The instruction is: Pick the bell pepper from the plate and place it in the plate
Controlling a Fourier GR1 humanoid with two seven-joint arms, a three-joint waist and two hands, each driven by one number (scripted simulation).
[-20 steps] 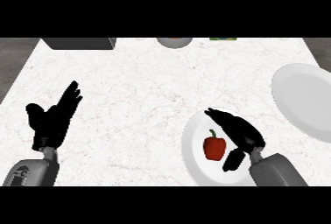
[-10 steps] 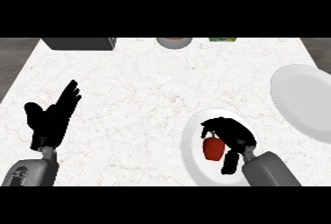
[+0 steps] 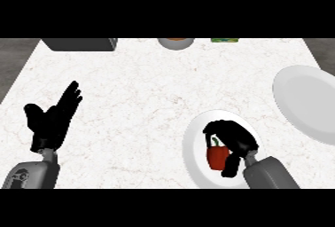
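Right hand [image 3: 234, 141] is curling round the red bell pepper [image 3: 216, 157] on the near plate [image 3: 193, 150], pepper sitting just under its fingers; left hand [image 3: 52, 119] is resting open.

Two grey forearms, cylindrical; each w/ black robot hand: left robot hand [image 3: 51, 119], right robot hand [image 3: 230, 138].

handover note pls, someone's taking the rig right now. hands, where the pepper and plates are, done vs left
Right hand: curled round the bell pepper, which sits on the near plate.
Left hand: open, fingers up, resting at the counter's left side.
Far plate: at the right edge, nothing on it.
Done: pepper grasped.
Left: lift it, carry it right, set it on the far plate.
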